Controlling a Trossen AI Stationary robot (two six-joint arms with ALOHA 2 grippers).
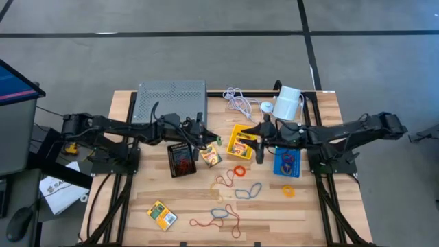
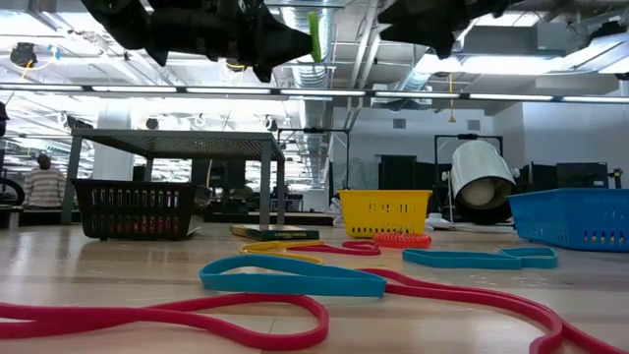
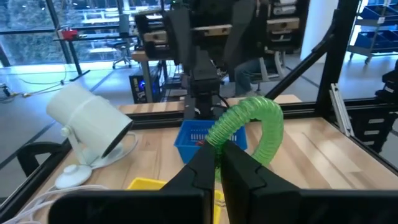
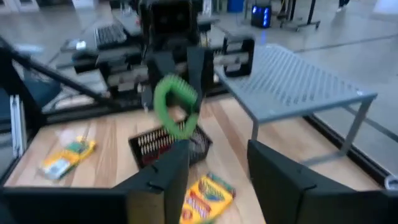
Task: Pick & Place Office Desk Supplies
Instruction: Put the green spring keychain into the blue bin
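The left gripper (image 1: 219, 139) hung above the middle of the table, its fingers (image 3: 214, 163) pressed together on a green rubber-band loop (image 3: 255, 124) that stood up from the tips. The right gripper (image 1: 260, 155) faced it from close by over the table's middle, its two fingers (image 4: 169, 169) spread apart and holding nothing.

Three bins stood in a row across the table's centre: a black bin (image 1: 182, 160) holding red bands, a yellow bin (image 1: 241, 140) and a blue bin (image 1: 287, 163) with bands inside. Three crayon boxes were counted: one (image 1: 210, 156) just beside the black bin, one (image 1: 239, 145) in the yellow bin, and one (image 1: 161, 215) near the table's front left corner.

Loose bands (image 1: 228, 199) lay scattered over the front half of the table, red, orange and blue among them; about seven could be counted, though tangled ones were hard to separate.

A grey perforated stand (image 1: 171, 99) stood at the back edge, with a white cylinder (image 1: 289, 101) toward the back right corner.
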